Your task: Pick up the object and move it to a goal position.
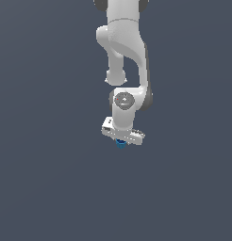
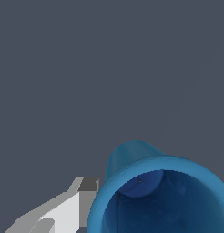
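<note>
Wrist view puts the object (image 2: 159, 191) closest of all: a bright-blue hollow cylinder shaped like a small cup, its open mouth turned toward the camera, its rim a lighter blue ring and its inside a darker blue with a rounded patch of deeper shade at the far end; the cup's body tapers away from the rim and its closed end points off into the scene; just beside the rim, and seemingly touching its outer wall, sits one white finger (image 2: 63, 211) of the end effector with a grey pad at its tip; a thin pale sliver shows at the cup's opposite side near the picture's edge, too small to name with certainty; beyond the cup there is only a flat slate-grey ground (image 2: 86, 68), plain and unmarked

Exterior view shows the same thing from farther off: the end effector (image 1: 121, 142) hangs below the white arm (image 1: 125, 61), its wide white crossbar tilted slightly, lower toward the exterior view's right; the small blue cup peeks out directly beneath the middle of that crossbar, much narrower than the bar and partly hidden by it; the fingers stand wide apart, one on each side of the cup and holding it; whether the cup rests on the grey ground or hangs above it cannot be told, since no shadow or edge marks the surface; behind and above, the arm's joints rise out of the picture's top edge
</note>
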